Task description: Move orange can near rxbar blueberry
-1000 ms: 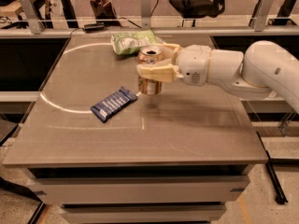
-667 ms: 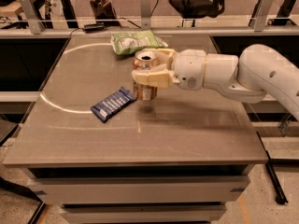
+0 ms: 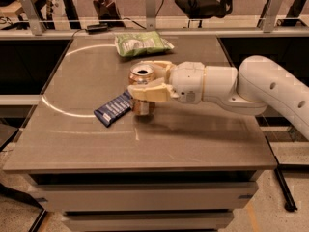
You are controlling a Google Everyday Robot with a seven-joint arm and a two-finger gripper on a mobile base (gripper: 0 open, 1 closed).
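Observation:
The orange can stands upright on the grey table, its silver top showing. My gripper reaches in from the right and is shut on the can, one cream finger in front of it and one behind. The rxbar blueberry, a flat dark blue wrapper with white lettering, lies just left of the can, its near end almost touching the can's base.
A green crinkly bag lies at the back of the table, behind the can. My white arm spans the right half of the table. A glass barrier with metal posts runs along the far edge.
My gripper has carried the can leftward and a little toward the front, bringing it down next to the blue bar. The bar and the bag have not moved.

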